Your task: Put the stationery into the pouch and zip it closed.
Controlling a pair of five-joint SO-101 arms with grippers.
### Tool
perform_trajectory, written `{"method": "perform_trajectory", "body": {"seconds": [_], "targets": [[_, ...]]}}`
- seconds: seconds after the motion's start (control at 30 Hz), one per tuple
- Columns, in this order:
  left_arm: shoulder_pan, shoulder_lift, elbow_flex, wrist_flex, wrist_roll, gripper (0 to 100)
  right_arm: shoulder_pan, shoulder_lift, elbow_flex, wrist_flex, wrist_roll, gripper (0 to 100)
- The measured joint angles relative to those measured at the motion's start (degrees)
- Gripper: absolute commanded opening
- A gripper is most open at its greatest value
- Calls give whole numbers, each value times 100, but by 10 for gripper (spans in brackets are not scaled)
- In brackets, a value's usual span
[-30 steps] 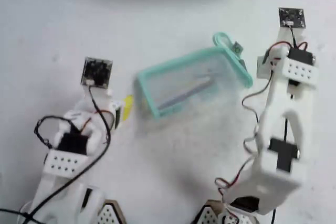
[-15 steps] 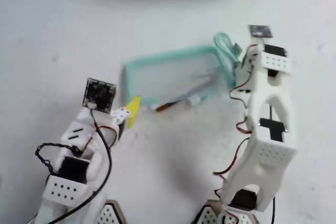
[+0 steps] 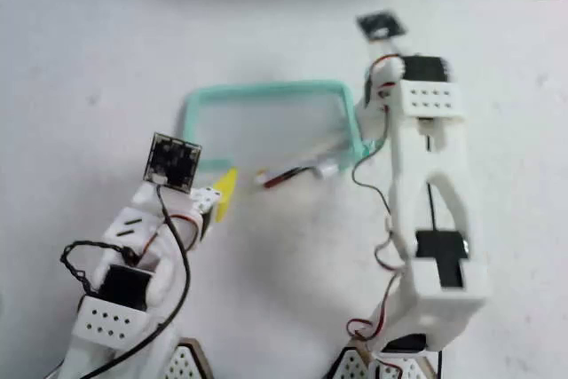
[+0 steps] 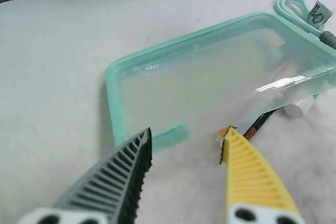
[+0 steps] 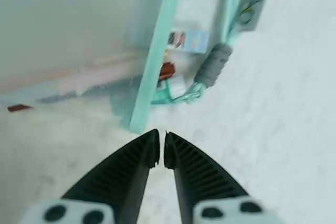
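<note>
The clear pouch [image 3: 266, 122] with a teal rim lies flat mid-table. A pencil and a white cylinder [image 3: 297, 173] stick out past its near edge. In the left wrist view the pouch [image 4: 210, 72] lies just beyond my open left gripper [image 4: 188, 135]. The pencil [image 4: 257, 123] and white cylinder [image 4: 296, 109] lie off its yellow finger. My left gripper [image 3: 217, 194] sits at the pouch's near left corner. My right gripper [image 5: 161, 137] is shut on nothing, just off the pouch's teal edge [image 5: 152, 77] and grey zipper pull [image 5: 212, 64]. From above, the right gripper [image 3: 366, 126] is at the pouch's right end.
The white table [image 3: 106, 59] is bare around the pouch. The pouch's teal loop with a tag [image 4: 291, 4] trails from its far corner. Both arm bases stand at the near edge.
The pouch slid left and turned square to the table. The right arm swung left with it. The pencil and cylinder now poke out of its near edge. The left arm drew back slightly.
</note>
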Motion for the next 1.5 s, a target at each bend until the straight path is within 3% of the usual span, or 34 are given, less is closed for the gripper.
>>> {"method": "perform_trajectory", "body": {"seconds": [0.27,0.37,0.67,1.07,1.33,1.5], "targets": [[-132,0,0,0,0,234,18,431,-18,-809,-1354,209],[-132,0,18,-70,0,234,53,1116,-325,-809,-1785,195],[-132,0,167,-299,0,234,325,2857,-1846,316,-1881,197],[97,0,264,-299,-299,234,519,3868,-3842,624,-2303,197],[97,0,264,-404,-299,234,246,4624,-3956,413,-2338,193],[97,0,264,-404,-299,234,343,4738,-4026,360,-2347,52]]}}
